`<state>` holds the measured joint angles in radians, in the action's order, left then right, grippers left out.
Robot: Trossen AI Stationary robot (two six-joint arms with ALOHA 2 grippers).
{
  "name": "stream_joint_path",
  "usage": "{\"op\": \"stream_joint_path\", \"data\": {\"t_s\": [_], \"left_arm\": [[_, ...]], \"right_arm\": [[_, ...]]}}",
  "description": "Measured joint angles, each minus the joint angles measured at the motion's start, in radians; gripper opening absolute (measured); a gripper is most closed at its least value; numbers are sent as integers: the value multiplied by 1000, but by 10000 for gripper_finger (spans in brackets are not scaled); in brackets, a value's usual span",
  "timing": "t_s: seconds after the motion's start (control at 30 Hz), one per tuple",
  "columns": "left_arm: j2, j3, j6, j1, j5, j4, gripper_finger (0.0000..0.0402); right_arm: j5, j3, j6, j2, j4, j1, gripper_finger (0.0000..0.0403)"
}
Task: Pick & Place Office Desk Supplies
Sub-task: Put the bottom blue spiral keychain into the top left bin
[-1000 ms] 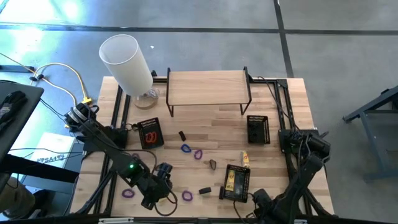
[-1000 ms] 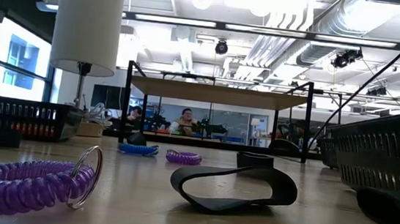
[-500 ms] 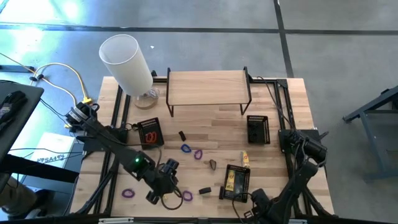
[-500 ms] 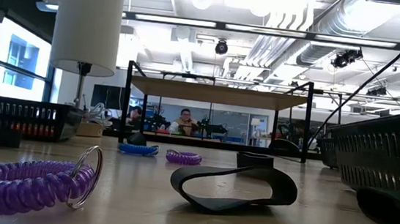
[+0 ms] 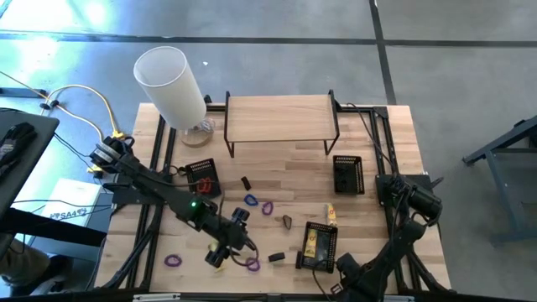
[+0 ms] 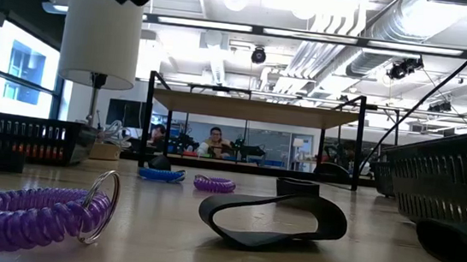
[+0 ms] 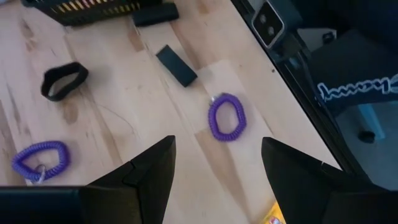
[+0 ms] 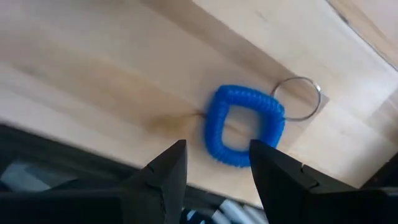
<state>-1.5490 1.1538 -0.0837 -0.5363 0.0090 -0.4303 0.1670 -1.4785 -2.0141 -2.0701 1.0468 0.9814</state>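
Note:
My left gripper hangs open above the table near its front edge, slanting down toward a purple coil loop that lies flat on the wood. A small black block, a black band loop and a second purple coil lie beyond it. My right gripper points down at the near right, open, with a blue coil loop and its key ring lying on the table below the gap between its fingers. I see no touch.
A black mesh tray holding yellow pieces stands beside the right arm. Two more trays stand farther back, with a wooden shelf and a tall white cylinder behind them. More loops lie mid-table.
My left gripper has swung along the near edge toward the table's right, away from the left purple coil and up to the one beside the black block, staying open. My right arm has sunk toward the table at the near right.

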Motion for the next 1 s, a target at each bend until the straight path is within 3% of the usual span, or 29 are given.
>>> {"op": "stream_joint_path", "data": {"t_s": [0.43,0.53,0.73,1.0], "left_arm": [[0,0,-7,6,-4,20,230],[0,0,12,6,-4,20,230],[0,0,8,6,-3,20,230],[0,0,7,6,-3,20,230]], "right_arm": [[52,132,90,10,-180,-1,153],[62,142,113,9,-191,-2,122],[66,150,176,9,-201,-3,17],[102,147,163,41,-187,-8,7]]}}
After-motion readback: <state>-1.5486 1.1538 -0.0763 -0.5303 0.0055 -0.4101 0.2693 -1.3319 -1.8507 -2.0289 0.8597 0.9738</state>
